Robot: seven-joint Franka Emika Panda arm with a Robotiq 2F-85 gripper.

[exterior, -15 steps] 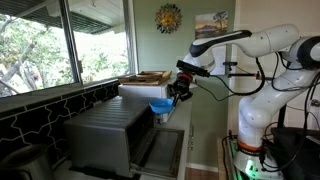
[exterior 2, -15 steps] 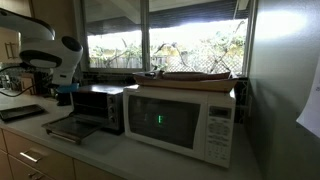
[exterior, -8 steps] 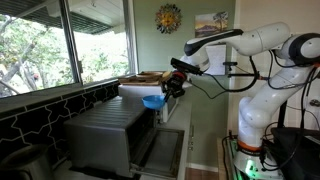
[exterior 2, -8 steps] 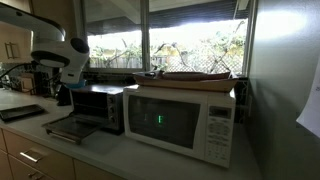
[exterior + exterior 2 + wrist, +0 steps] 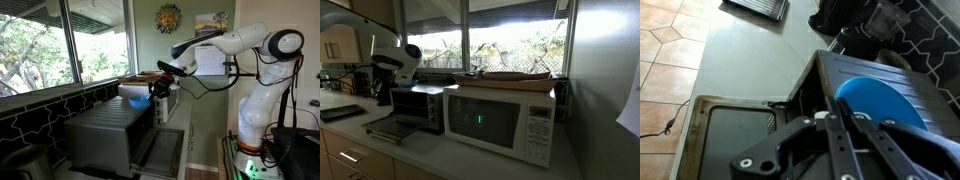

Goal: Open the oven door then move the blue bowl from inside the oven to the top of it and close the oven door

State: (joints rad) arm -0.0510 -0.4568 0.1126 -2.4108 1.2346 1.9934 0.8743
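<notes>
The grey oven (image 5: 100, 128) stands on the counter, and it also shows in the other exterior view (image 5: 417, 105). Its door (image 5: 162, 150) hangs open; in the wrist view its dark glass (image 5: 730, 135) lies flat below the opening. My gripper (image 5: 153, 91) is shut on the rim of the blue bowl (image 5: 137, 101) and holds it just above the far end of the ribbed oven top (image 5: 845, 68). In the wrist view the bowl (image 5: 885, 100) sits right of my gripper (image 5: 836, 108). The arm hides most of the bowl in the exterior view from the counter side.
A white microwave (image 5: 502, 120) with a flat wooden tray on top stands beside the oven, just behind the bowl (image 5: 140, 87). Windows and a dark tiled backsplash (image 5: 40, 110) run behind. Dark appliances (image 5: 855, 15) stand past the oven. Tiled floor (image 5: 670, 40) lies beyond the counter edge.
My gripper has carried the blue bowl a little further over the oven top. The door has stayed open.
</notes>
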